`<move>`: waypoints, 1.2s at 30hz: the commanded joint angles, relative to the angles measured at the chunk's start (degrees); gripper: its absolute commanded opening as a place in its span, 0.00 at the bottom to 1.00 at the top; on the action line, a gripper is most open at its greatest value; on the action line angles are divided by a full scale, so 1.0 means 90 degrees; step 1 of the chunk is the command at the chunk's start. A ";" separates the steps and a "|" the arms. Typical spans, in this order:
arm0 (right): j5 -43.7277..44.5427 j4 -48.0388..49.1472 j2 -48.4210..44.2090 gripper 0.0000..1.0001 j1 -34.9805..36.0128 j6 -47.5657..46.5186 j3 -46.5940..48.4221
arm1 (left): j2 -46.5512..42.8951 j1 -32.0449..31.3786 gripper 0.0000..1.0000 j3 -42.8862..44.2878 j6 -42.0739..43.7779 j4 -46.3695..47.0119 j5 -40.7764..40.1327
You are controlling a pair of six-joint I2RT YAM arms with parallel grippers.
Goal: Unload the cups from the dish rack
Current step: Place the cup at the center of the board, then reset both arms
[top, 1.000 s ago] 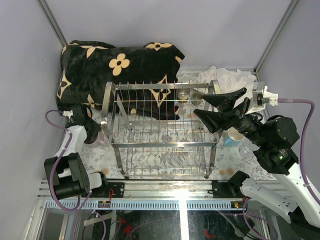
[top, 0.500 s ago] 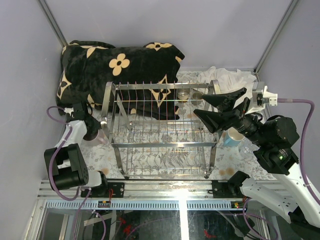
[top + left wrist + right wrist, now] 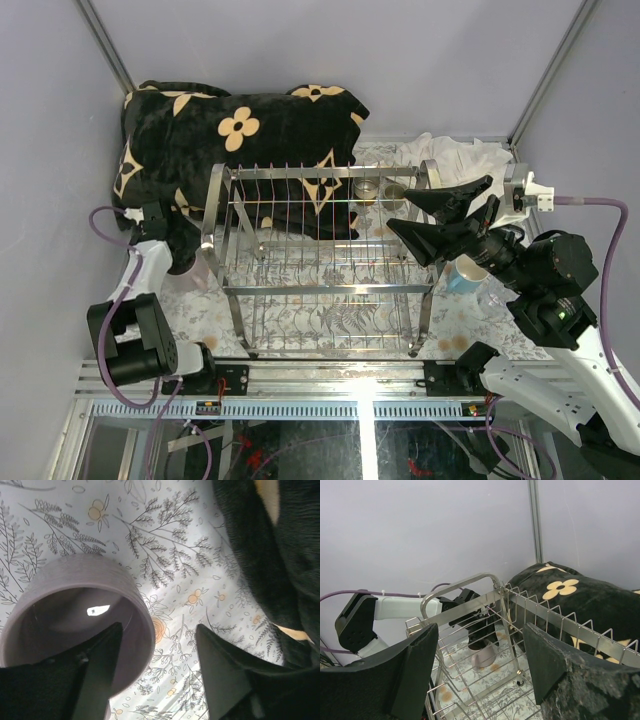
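Centre of the leaf-and-fruit-printed tablecloth: large two-tier dish rack of shiny chrome wire, upright tines along the top. Holds two cups at its 1 o'clock corner, a clear glass and just beside it a beige-looking cup; which tier, cannot tell.

At 9 o'clock from the rack, off it and upright on the cloth: round pink-mauve mug, mouth up, handle visible. Left gripper directly above, fingers apart and straddling the mug's wall — one finger over the mouth, the other outside with printed cloth showing between it and the rim. Not clamped.

Right gripper above the rack's 3 o'clock end, black fingers spread wide, nothing between them.

At 3 o'clock from the rack, on the cloth and partly hidden under the right arm: light blue mug and a clear glass.

At 11 o'clock: black plush blanket printed with cream four-petal flowers and pointed stars — a monogram-style pattern, no letters readable. At 1 o'clock: crumpled white cloth. Small orange stickers on the base rail at about 5 and 7 o'clock, too small to read.
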 commanded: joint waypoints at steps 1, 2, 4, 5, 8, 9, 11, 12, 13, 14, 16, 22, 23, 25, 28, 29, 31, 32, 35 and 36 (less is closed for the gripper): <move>0.0148 0.0267 0.0054 0.75 -0.0022 -0.0075 0.0220 | -0.0654 0.0038 0.65 0.0220 -0.0077 -0.0001 -0.0137; 0.0148 0.0268 0.0067 0.75 -0.0023 -0.0070 0.0220 | -0.0814 0.0038 0.68 0.0220 -0.0115 -0.0035 -0.0174; 0.0143 0.0268 0.0101 0.77 -0.0027 -0.0071 0.0219 | -0.1141 0.0043 0.70 0.0229 -0.0195 -0.0105 -0.0223; 0.0141 0.0268 0.0116 0.78 -0.0022 -0.0067 0.0219 | -0.1323 0.0039 0.72 0.0220 -0.0238 -0.0112 -0.0227; 0.0155 0.0255 0.0187 0.83 -0.0022 -0.0074 0.0227 | -0.1907 0.0044 0.79 0.0196 -0.0393 -0.0129 -0.0192; 0.0157 0.0229 0.0215 0.85 -0.0022 -0.0078 0.0244 | -0.2118 0.0047 0.80 0.0203 -0.0439 -0.0121 -0.0101; 0.0191 0.0202 0.0281 0.87 -0.0022 -0.0080 0.0258 | -0.2584 0.0039 0.84 0.0188 -0.0509 -0.0051 0.0116; 0.0208 0.0195 0.0327 0.88 -0.0022 -0.0074 0.0258 | -0.2795 0.0046 0.86 0.0180 -0.0577 -0.0037 0.0163; 0.0226 0.0186 0.0353 0.91 -0.0023 -0.0062 0.0270 | -0.2975 0.0037 0.87 0.0197 -0.0616 -0.0040 0.0218; 0.0233 0.0177 0.0398 0.93 -0.0022 -0.0044 0.0259 | -0.3143 0.0037 0.88 0.0217 -0.0637 -0.0052 0.0279; 0.0222 0.0167 0.0489 0.99 -0.0023 0.0000 0.0240 | -0.3401 0.0027 0.89 0.0237 -0.0676 -0.0049 0.0433; 0.0189 -0.0010 0.0720 0.99 -0.0027 0.0113 0.0308 | -0.4261 -0.0060 0.96 0.0123 -0.0734 0.0063 0.0756; 0.0215 -0.0022 0.0722 0.99 -0.0022 0.0119 0.0303 | -0.4346 -0.0079 0.97 0.0153 -0.0746 0.0070 0.0808; 0.0298 -0.0064 0.0695 0.99 -0.0022 0.0161 0.0321 | -0.4473 -0.0105 0.99 0.0205 -0.0793 0.0091 0.0946; 0.0456 -0.0205 0.0659 0.99 -0.0022 0.0158 0.0421 | -0.4595 -0.0131 1.00 0.0323 -0.0850 0.0106 0.1099; 0.0518 -0.0278 0.0650 1.00 -0.0029 0.0133 0.0473 | -0.4612 -0.0139 1.00 0.0372 -0.0851 0.0089 0.1122; 0.0664 -0.0532 0.0700 0.99 -0.0022 0.0096 0.0665 | -0.4654 -0.0174 1.00 0.0441 -0.0830 0.0060 0.1129; 0.0735 -0.0679 0.0743 1.00 -0.0022 0.0055 0.0777 | -0.4683 -0.0207 1.00 0.0481 -0.0814 0.0040 0.1115; 0.1047 -0.0943 0.0772 0.99 -0.0022 -0.0032 0.0970 | -0.4716 -0.0289 1.00 0.0515 -0.0799 0.0078 0.1155; 0.1134 -0.0944 0.0739 0.99 -0.0022 -0.0037 0.0983 | -0.4701 -0.0309 1.00 0.0519 -0.0784 0.0077 0.1169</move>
